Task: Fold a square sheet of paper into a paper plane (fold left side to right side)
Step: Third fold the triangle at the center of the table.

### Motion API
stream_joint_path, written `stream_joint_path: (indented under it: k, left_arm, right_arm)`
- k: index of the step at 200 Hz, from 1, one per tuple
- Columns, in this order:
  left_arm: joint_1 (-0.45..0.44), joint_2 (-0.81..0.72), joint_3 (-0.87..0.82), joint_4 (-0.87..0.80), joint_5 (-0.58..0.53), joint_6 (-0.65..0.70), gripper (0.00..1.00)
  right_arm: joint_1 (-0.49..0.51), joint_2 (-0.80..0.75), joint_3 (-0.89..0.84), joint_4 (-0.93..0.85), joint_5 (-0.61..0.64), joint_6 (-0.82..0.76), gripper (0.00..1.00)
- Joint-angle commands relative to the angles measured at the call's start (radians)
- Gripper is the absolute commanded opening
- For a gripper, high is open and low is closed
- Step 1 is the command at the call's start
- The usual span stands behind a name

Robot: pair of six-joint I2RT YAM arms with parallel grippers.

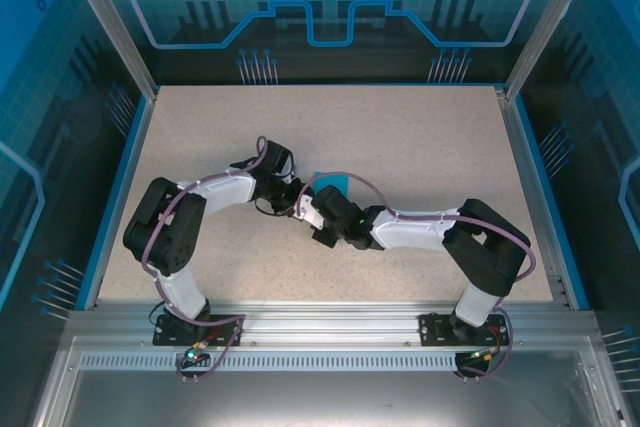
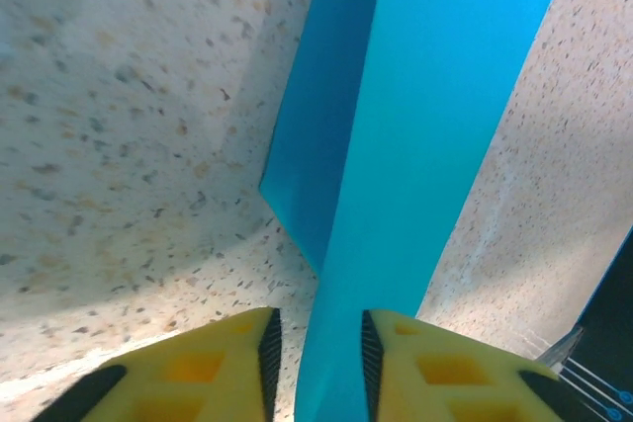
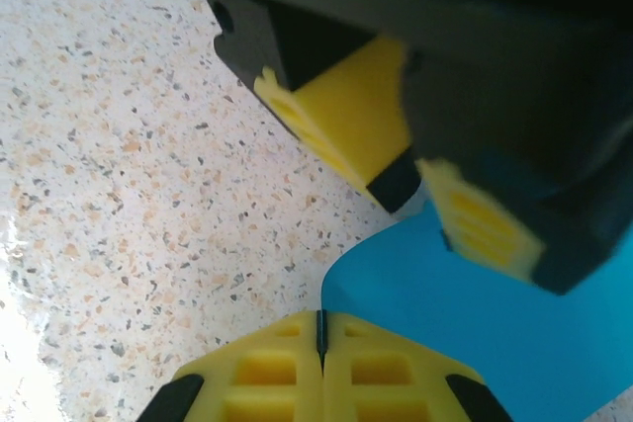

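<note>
The square sheet of paper [image 1: 330, 184], teal-blue and folded, sits at the table's middle where both arms meet. In the left wrist view the paper [image 2: 435, 126] runs as a long folded strip between my left gripper's [image 2: 316, 363] yellow fingers. Those jaws stand apart, with a gap beside the left pad [image 2: 269, 358]. In the right wrist view my right gripper [image 3: 319, 328] is shut, its seam pinching the curved edge of the paper [image 3: 475, 313]. The left gripper [image 3: 415, 180] hangs just above that edge.
The speckled tabletop [image 1: 420, 137] is bordered by a dark blue strip [image 1: 118, 187] and aluminium posts [image 1: 105, 17]. Both forearms crowd the centre, the right one's purple cable [image 1: 350, 179] looping over the paper.
</note>
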Motion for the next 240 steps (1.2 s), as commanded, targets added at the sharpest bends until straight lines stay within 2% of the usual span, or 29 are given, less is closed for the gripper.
stream_joint_path:
  k: [1,10,27,77,128,186,240]
  left_arm:
    - [0.042,-0.065,0.063,-0.089,-0.01,0.062,0.39]
    - [0.052,-0.069,0.082,-0.11,-0.015,0.078,0.43]
    - [0.059,-0.05,0.131,-0.12,0.004,0.103,0.44]
    - [0.037,0.141,0.311,-0.099,0.135,0.128,0.34]
    - [-0.024,0.356,0.524,-0.177,0.155,0.172,0.32]
    - [-0.033,0.468,0.554,-0.195,0.118,0.179,0.3]
    - [-0.034,0.495,0.548,-0.213,0.087,0.193,0.3]
  right_arm:
    - [0.009,-0.005,-0.004,-0.021,-0.01,0.012,0.0]
    - [0.007,-0.006,-0.007,-0.022,-0.011,0.015,0.0]
    - [0.005,-0.009,-0.011,-0.021,-0.016,0.023,0.0]
    - [0.0,-0.008,-0.023,-0.01,-0.012,0.041,0.0]
    - [-0.003,-0.001,-0.023,-0.009,-0.01,0.046,0.0]
    - [-0.005,0.005,-0.021,-0.009,-0.019,0.046,0.0]
    - [-0.014,-0.024,-0.012,-0.028,-0.054,0.057,0.01]
